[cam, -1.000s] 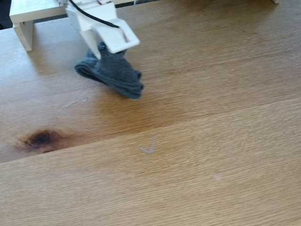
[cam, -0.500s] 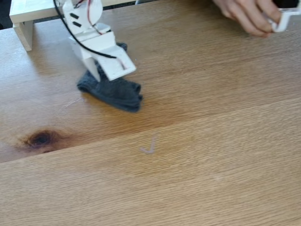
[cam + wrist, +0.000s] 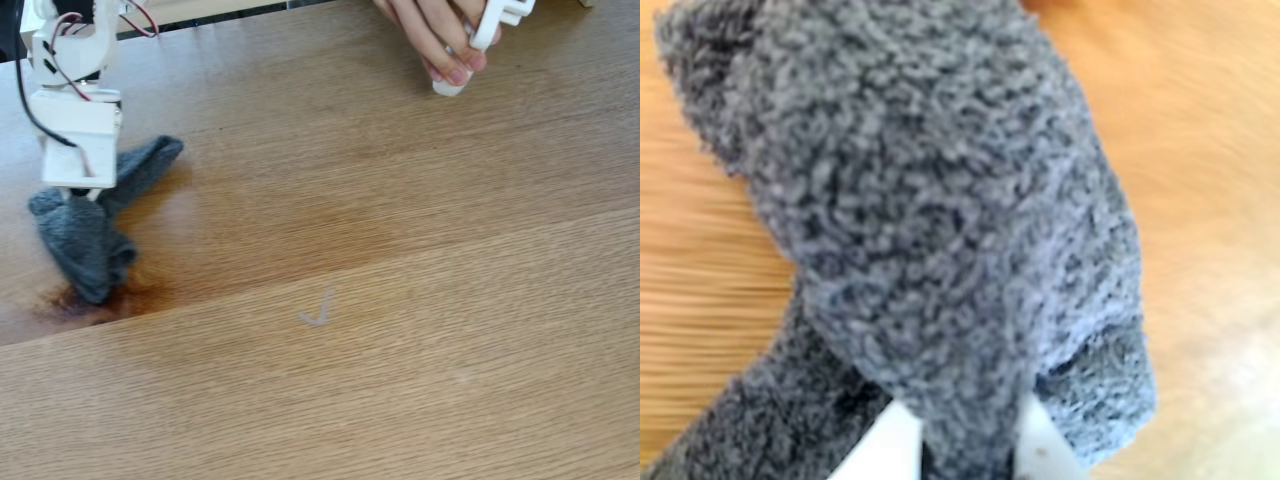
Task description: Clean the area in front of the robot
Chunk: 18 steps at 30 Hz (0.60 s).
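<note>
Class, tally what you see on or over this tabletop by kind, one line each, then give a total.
Grey cloth: 1
Robot arm with gripper: 1
Person's hand: 1
White object in the hand: 1
Whitish scribble mark: 1
Total: 5

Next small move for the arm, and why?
Probably drag the grey fuzzy cloth right, toward the faint whitish tick mark. The white two-finger gripper pinches the cloth, which lies over the dark knot at the light-brown oak tabletop's left, and the mark looks unwiped.

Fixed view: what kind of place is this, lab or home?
Probably a home or hobby desk, not a lab. The tabletop is oak-grain wood with a faint scribble mark, the arm is a small white plastic one, and its end effector wipes with a fuzzy grey cloth.
</note>
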Tool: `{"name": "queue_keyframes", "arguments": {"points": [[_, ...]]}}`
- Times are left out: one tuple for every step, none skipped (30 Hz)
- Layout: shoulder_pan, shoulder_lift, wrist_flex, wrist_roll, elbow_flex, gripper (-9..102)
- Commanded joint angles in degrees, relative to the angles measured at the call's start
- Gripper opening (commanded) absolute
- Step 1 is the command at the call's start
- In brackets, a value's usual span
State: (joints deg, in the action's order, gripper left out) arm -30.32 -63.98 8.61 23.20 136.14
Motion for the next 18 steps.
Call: {"name": "queue_keyframes", "arguments": {"points": [[-2.72,-3.25,2.64,-2.11,-2.46,0],[-1.49,-3.43,2.02,-2.72,-2.46,0],[-0.09,-3.43,1.32,-2.90,-2.46,0],[1.67,-3.78,0.18,-3.34,-2.46,0],[3.60,-4.04,-1.14,-4.13,-2.46,0],[5.89,-4.39,-2.46,-4.83,-2.46,0],[8.26,-4.48,-3.78,-5.71,-2.46,0],[10.81,-4.83,-5.19,-6.50,-2.46,0],[13.36,-5.36,-6.77,-7.65,-2.37,0],[15.91,-6.24,-8.17,-8.96,-2.29,0],[18.54,-7.65,-9.67,-10.46,-1.93,0],[21.09,-9.14,-11.25,-12.04,-1.67,0],[23.55,-10.46,-13.18,-13.80,-1.67,0],[25.75,-11.60,-14.85,-15.21,-1.67,0],[27.86,-12.57,-16.26,-16.52,-1.67,0],[29.71,-13.18,-17.49,-17.40,-1.67,0],[31.38,-13.54,-18.72,-18.11,-1.93,0],[32.78,-14.15,-19.95,-18.90,-2.02,0]]}}
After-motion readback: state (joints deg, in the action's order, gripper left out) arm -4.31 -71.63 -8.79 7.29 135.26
